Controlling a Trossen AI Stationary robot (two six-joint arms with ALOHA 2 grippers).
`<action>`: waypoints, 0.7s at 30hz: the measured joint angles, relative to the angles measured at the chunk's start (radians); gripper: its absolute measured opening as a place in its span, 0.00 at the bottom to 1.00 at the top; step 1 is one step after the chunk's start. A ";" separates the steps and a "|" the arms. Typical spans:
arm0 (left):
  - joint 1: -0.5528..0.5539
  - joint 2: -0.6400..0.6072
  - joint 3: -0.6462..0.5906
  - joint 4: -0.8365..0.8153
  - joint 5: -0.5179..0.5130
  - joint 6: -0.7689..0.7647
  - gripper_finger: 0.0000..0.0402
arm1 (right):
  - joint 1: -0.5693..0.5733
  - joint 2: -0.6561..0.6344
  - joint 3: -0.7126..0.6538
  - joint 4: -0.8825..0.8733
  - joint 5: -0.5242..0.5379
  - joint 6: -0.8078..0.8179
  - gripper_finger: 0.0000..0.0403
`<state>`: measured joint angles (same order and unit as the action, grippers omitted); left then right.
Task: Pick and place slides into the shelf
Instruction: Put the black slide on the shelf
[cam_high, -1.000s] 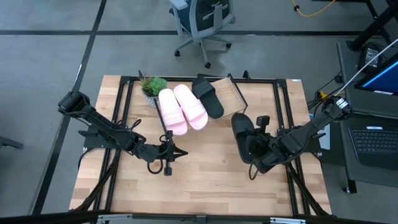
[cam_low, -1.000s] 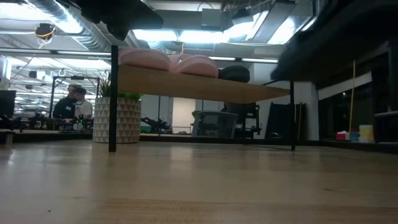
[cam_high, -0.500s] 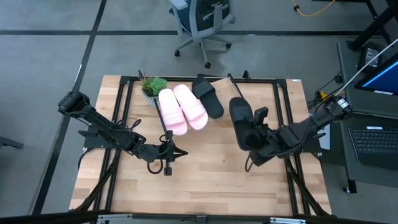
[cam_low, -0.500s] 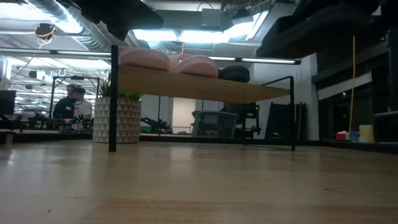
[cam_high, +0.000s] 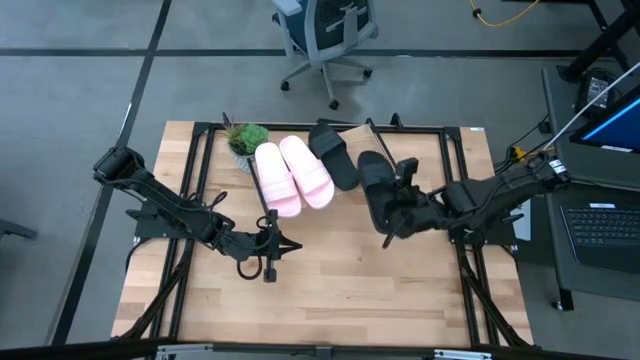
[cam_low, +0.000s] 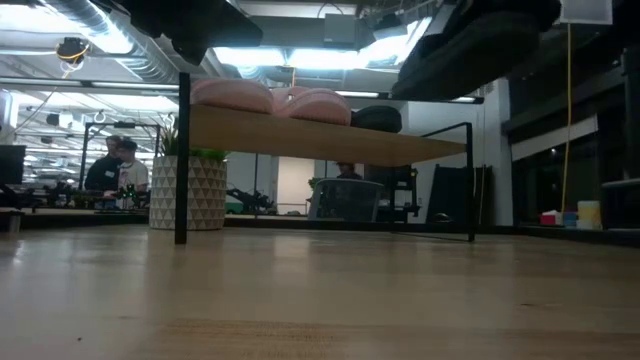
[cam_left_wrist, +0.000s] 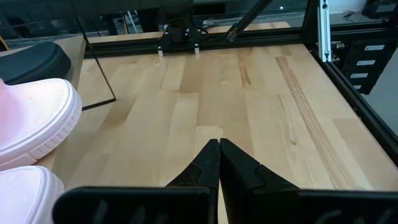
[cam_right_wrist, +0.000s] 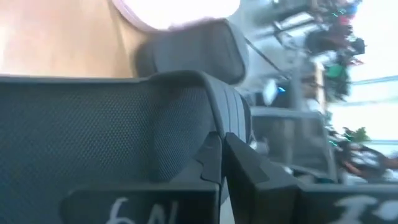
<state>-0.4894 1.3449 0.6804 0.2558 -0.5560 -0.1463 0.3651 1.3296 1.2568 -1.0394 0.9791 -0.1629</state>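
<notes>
The right gripper pinches a black slide by its strap and holds it in the air just beside the right end of the shelf, next to the black slide already on the board. The carried sandal hangs clear of the table, sole toward the low camera, where it shows as a dark slab above the shelf's right end. In front of the shelf the bare wood runs open to the near edge, bounded on both sides by the black frame rails.

The two pink slides lie side by side on the slanted board, toes toward the table's back, with the resting black one touching the right pink one. The potted plant stands at the shelf's left end.

The left gripper waits well above the table's middle-left, its fingers pressed together; its wrist view shows the closed tips over bare planks and the pink soles close by. The right wrist view shows the black strap's mesh texture filling the left part of the frame beside closed fingers. Only the low view shows people far behind the table.
</notes>
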 joint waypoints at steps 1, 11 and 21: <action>0.000 0.000 0.000 0.000 0.000 0.000 0.01 | -0.014 -0.009 0.000 0.030 -0.038 -0.027 0.02; 0.000 0.000 0.000 0.000 0.000 0.026 0.01 | -0.135 -0.097 0.000 0.163 -0.153 -0.232 0.02; 0.000 0.000 0.000 0.000 0.000 0.026 0.01 | -0.277 -0.096 0.000 0.299 -0.273 -0.461 0.02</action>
<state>-0.4896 1.3449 0.6804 0.2561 -0.5563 -0.1200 0.0884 1.2339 1.2566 -0.7404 0.7062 -0.6244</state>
